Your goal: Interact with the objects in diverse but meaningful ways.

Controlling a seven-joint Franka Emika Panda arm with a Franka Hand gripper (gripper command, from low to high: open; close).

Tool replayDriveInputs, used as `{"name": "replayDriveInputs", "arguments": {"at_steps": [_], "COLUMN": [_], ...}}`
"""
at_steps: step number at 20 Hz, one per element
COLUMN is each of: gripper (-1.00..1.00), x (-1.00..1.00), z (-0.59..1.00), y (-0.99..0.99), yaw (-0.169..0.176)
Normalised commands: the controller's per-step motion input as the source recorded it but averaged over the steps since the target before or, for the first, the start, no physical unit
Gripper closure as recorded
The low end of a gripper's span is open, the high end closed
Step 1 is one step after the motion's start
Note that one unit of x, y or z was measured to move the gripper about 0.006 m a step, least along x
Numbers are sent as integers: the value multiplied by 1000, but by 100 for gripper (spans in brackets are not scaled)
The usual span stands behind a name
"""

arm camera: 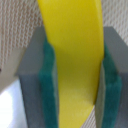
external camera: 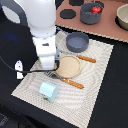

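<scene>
yellow banana [arm camera: 77,60], teal-padded grey gripper [arm camera: 75,85], beige striped placemat [external camera: 97,80]

1. Placemat [external camera: 95,95] on table, arm over its edge at exterior view's left.
2. On mat: bowl [external camera: 77,41] at far end, plate [external camera: 68,66] nearer, just beside arm.
3. Cutlery: one piece [external camera: 86,58] betw. bowl & plate, other [external camera: 74,83] near side of plate.
4. Small box [external camera: 48,91] at mat's near edge.
5. Beyond mat: pot [external camera: 92,13] w/ tomato [external camera: 95,8] in it.
6. Banana [arm camera: 75,60] betw. gripper [arm camera: 75,85] pads [arm camera: 50,85], touching both.
</scene>
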Motion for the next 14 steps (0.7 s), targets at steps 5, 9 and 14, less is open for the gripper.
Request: {"name": "replayDriveInputs", "arguments": {"at_steps": [5, 9, 14], "gripper": [100, 100, 100], "x": [-323, -214, 11], "z": [221, 869, 1000], "y": [225, 29, 12], "yaw": [163, 30, -20]}}
